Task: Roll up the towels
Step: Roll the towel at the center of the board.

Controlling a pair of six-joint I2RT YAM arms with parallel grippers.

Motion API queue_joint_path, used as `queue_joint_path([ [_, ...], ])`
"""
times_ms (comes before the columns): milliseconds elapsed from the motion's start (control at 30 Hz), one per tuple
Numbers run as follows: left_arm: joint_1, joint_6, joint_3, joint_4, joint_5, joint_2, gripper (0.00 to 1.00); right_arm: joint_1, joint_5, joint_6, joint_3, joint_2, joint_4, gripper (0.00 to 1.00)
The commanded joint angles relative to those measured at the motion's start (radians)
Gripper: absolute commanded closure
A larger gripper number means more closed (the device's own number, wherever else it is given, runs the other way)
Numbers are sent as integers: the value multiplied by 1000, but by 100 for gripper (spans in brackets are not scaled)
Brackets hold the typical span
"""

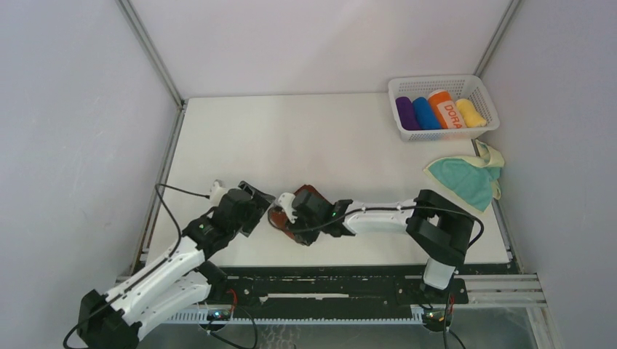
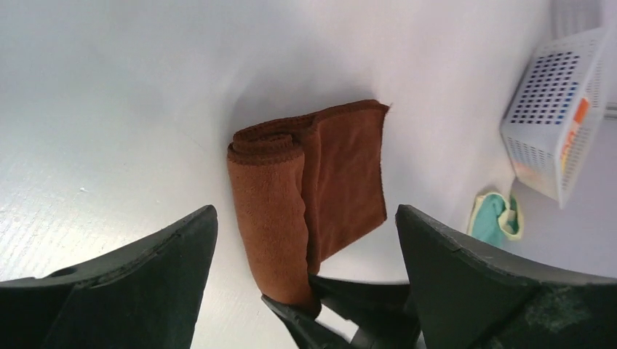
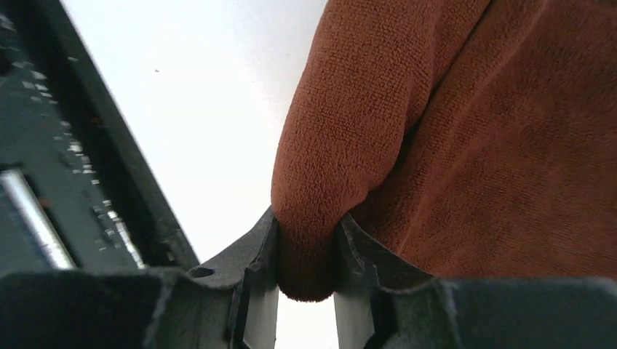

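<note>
1. Sitting at the far right corner of the white matte surface [image 1: 305,138], a white perforated plastic basket [image 1: 451,134] holds four cloth rolls side by side: a purple roll [image 1: 406,113], a blue roll [image 1: 425,113], an orange roll lettered "DORA" [image 1: 446,109] and a bright yellow roll [image 1: 470,113].
2. Just on the near side of the basket, by the surface's right edge, the teal terry towel [image 1: 463,180] lies crumpled, with its pale cream side showing along the rim.
3. Well apart from the basket, toward the near left, the rust-brown terry towel [image 2: 305,189] lies partly rolled.
4. In the left wrist view its long axis runs away from the camera. The spiral end of the roll faces the far way, and the flat unrolled flap lies on the basket's side of the roll.
5. The right claw [image 3: 305,254] is clamped on the near end of that roll, with cloth bulging out between its fingers.
6. The left claw [image 2: 305,211] hovers beside the towel, its fingers spread wide and touching nothing.
7. Pale grey walls [image 1: 73,109] close in the surface on three sides, and a black rail [image 1: 327,287] carrying the arm bases runs along its near edge.
</note>
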Motion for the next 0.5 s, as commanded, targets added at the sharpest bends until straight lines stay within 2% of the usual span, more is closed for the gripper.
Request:
queue_joint_path([
  [0,-8,80,-55,21,-58,-114,3,-121,-445,181,-53,-21,127,83],
  [233,-8,129,-94,59,15,-165,2,-320,-781,520,-251,5,552,83],
  [467,-8,141,-128,214,131,-65,2,-462,-909,890,-380,178,987,81],
])
